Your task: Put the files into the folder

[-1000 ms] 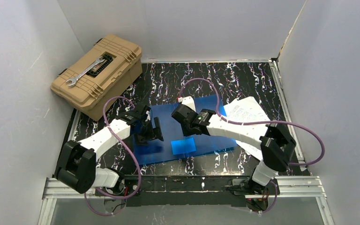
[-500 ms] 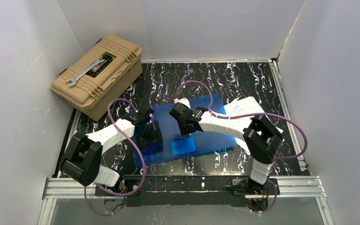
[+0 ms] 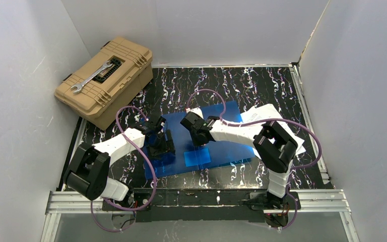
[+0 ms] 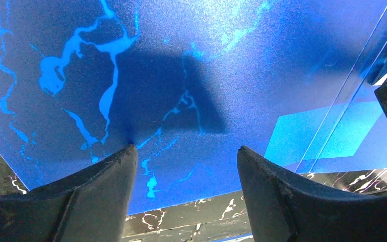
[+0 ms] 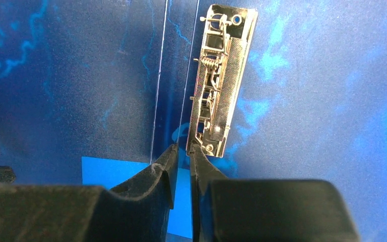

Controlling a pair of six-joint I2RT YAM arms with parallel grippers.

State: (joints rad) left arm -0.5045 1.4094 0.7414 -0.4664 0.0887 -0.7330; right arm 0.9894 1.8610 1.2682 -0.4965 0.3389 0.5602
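The blue folder point(image 3: 227, 113) lies open and flat on the table, with a lighter blue square point(image 3: 197, 157) near its front edge. A metal clip point(image 5: 219, 85) sits by its spine. My left gripper point(image 3: 162, 148) is open and empty, low over the folder's left leaf point(image 4: 181, 65) near its front edge. My right gripper point(image 5: 183, 148) is shut to a thin gap, its tips at the near end of the clip; I cannot tell if it pinches it. The files point(image 3: 264, 117), white printed sheets, lie on the table right of the folder, partly under my right arm.
A tan toolbox point(image 3: 105, 80) with a wrench point(image 3: 91, 78) on its lid stands at the back left. White walls close in the table on three sides. The black marbled tabletop point(image 3: 262, 83) shows behind the folder.
My right arm has folded inward and its gripper has shifted slightly left and down over the folder's middle. My left gripper has dropped lower onto the folder's left leaf.
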